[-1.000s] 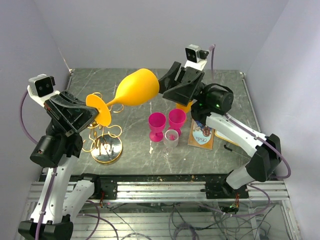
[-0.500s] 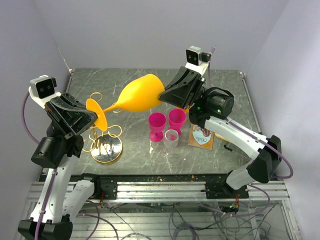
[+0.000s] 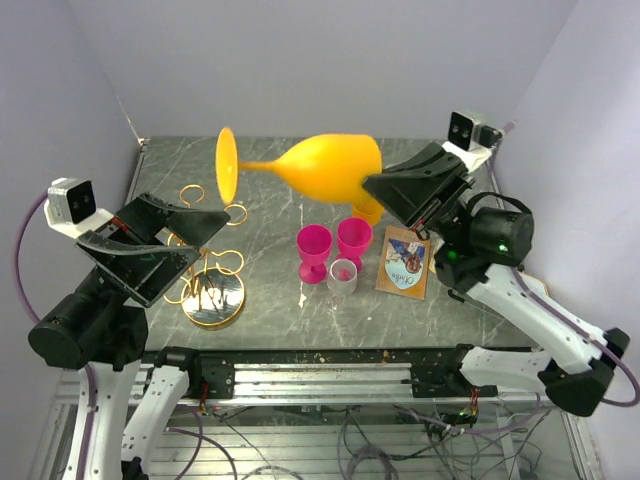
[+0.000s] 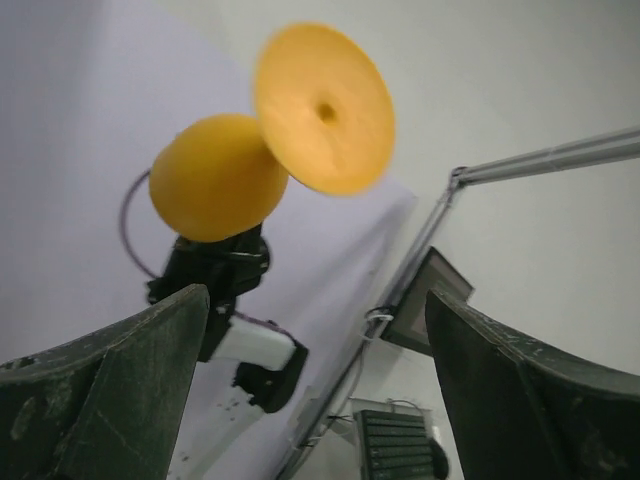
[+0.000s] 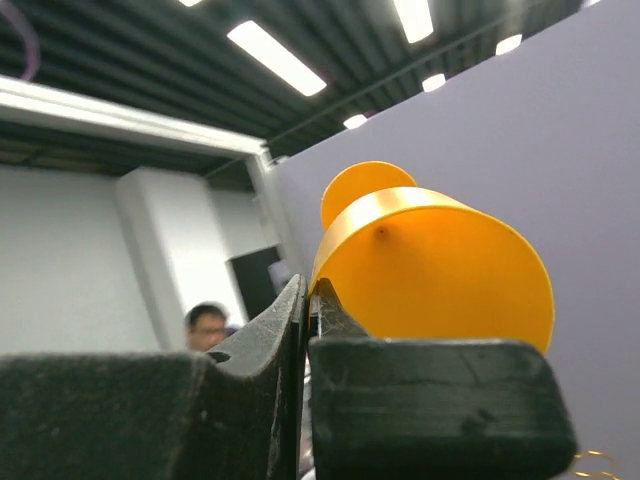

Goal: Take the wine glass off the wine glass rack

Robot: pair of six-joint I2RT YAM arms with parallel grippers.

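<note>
Top view: right pincer (image 3: 375,190) clamped on the rim of the orange wine glass (image 3: 325,168), held sideways in the air, foot pointing left. Wine glass rack (image 3: 212,290) stands on the bench (image 3: 300,310), well apart from the glass. Left pincer (image 3: 185,245) wide, empty.
Left wrist: fingers spread, glass foot (image 4: 322,108) above them.
Right wrist: jaws pinched on the bowl's edge (image 5: 440,270).

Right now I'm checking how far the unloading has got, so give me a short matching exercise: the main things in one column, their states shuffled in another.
Things:
1. orange wine glass
2. wine glass rack
3. left gripper
4. pink goblets

States:
A. upright on the table, side by side
B. open, holding nothing
C. sideways in the air, rim pinched by the right gripper
D. gold, standing on its round base, no glass on it

Pairs: 1-C, 2-D, 3-B, 4-A
</note>
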